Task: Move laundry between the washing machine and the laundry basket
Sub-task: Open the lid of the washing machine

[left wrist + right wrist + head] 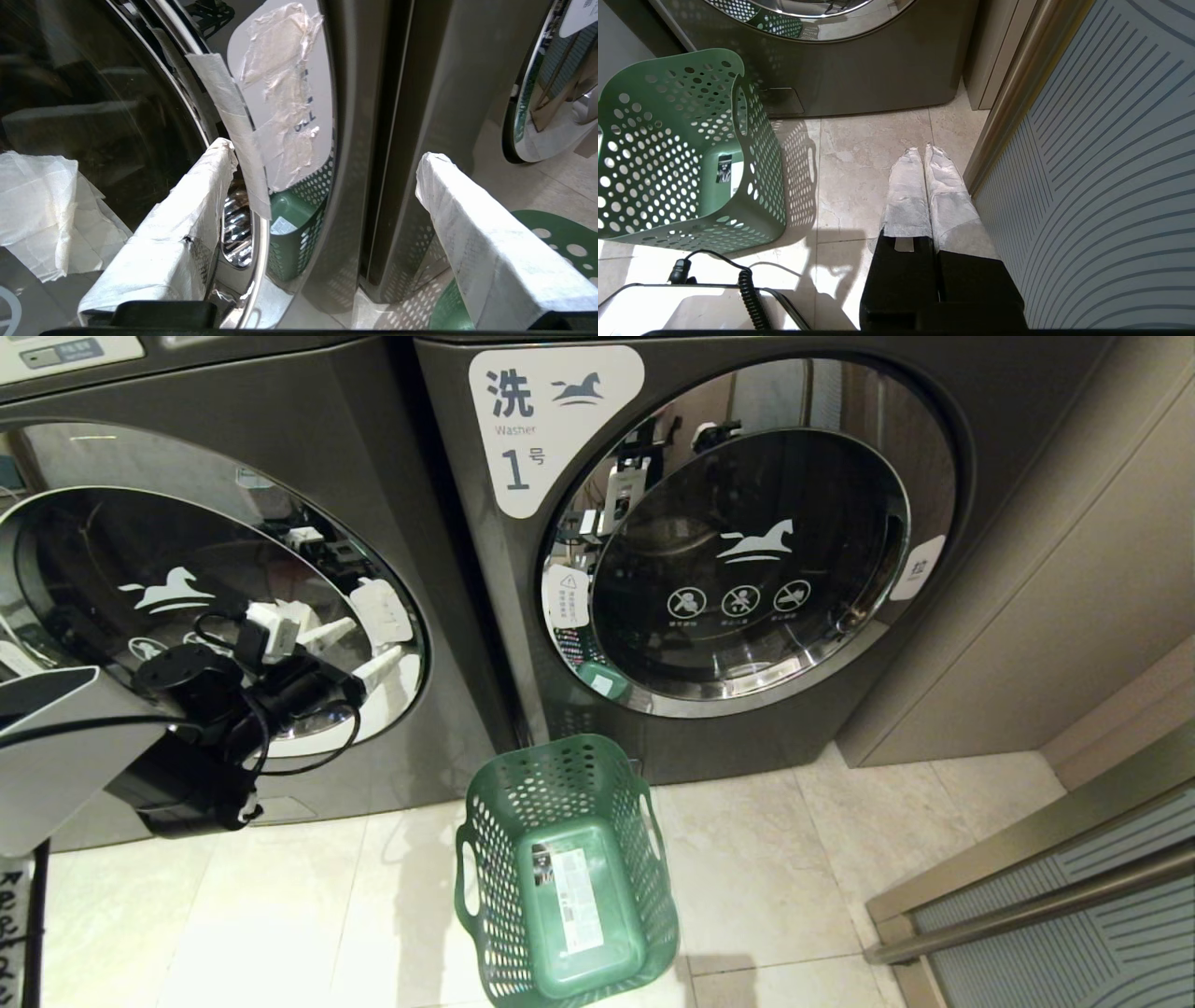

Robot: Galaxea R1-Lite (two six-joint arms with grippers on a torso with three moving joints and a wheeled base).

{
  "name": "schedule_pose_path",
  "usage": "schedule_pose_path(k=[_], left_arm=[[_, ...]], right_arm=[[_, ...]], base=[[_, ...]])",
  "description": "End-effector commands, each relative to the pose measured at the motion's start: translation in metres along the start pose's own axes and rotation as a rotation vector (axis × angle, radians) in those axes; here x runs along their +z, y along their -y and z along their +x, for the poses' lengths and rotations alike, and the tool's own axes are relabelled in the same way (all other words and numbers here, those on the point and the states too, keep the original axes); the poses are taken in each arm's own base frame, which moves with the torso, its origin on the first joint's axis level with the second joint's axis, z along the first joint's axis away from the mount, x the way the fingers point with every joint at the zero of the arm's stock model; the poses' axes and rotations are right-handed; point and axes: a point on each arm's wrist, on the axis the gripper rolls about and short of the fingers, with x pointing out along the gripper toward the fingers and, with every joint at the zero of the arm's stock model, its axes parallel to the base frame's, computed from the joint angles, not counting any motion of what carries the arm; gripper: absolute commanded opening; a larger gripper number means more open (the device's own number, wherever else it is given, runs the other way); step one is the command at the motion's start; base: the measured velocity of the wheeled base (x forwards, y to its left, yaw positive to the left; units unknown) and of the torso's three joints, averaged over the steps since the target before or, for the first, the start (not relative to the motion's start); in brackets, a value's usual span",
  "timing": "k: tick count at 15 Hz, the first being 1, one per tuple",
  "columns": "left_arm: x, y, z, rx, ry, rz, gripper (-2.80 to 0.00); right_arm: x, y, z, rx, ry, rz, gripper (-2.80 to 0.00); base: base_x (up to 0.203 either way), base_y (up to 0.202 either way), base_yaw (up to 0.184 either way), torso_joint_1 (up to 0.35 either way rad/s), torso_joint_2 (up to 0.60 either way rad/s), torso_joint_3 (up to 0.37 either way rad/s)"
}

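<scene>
The washing machine (373, 448) on the left has its round glass door (140, 569) closed. My left gripper (373, 642) is open at the door's right chrome rim. In the left wrist view the left gripper (327, 151) spans that rim and the gap between the two machines, with one cloth-wrapped finger (187, 219) beside the door's handle recess (236, 233). Nothing is between its fingers. The green laundry basket (485, 896) (668, 154) stands empty on the floor in front of the machines. My right gripper (924, 149) is shut and empty, low over the tiles. No laundry is in view.
The like machine labelled 1 (747, 551) stands to the right with its door closed. A beige cabinet panel (1074, 569) and a ribbed sliding door (1111, 186) bound the right side. My white base with a coiled cable (747, 289) sits near the basket.
</scene>
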Motion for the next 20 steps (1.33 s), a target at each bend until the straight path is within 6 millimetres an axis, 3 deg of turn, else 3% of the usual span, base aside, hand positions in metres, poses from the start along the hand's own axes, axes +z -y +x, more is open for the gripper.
schedule_pose_path(k=[1,7,14,20], left_arm=[[-0.004,-0.002,0.004,-0.003,0.012,0.01,0.0],[-0.009,-0.006,0.011,0.06,0.02,0.009,0.0],[-0.011,0.005,0.039,0.015,0.046,0.004,0.0],[-0.018,0.002,0.048,-0.023,0.059,-0.02,0.0]], right_arm=[[0.0,0.0,0.0,0.0,0.0,0.0,-2.8],[0.0,0.0,0.0,0.001,0.0,0.0,-2.8],[0.0,0.0,0.0,0.001,0.0,0.0,-2.8],[0.0,0.0,0.0,0.001,0.002,0.0,-2.8]], base=[[0.0,0.0,0.0,0.0,0.0,0.0],[0.0,0.0,0.0,0.0,0.0,0.0],[0.0,0.0,0.0,0.0,0.0,0.0],[0.0,0.0,0.0,0.0,0.0,0.0]])
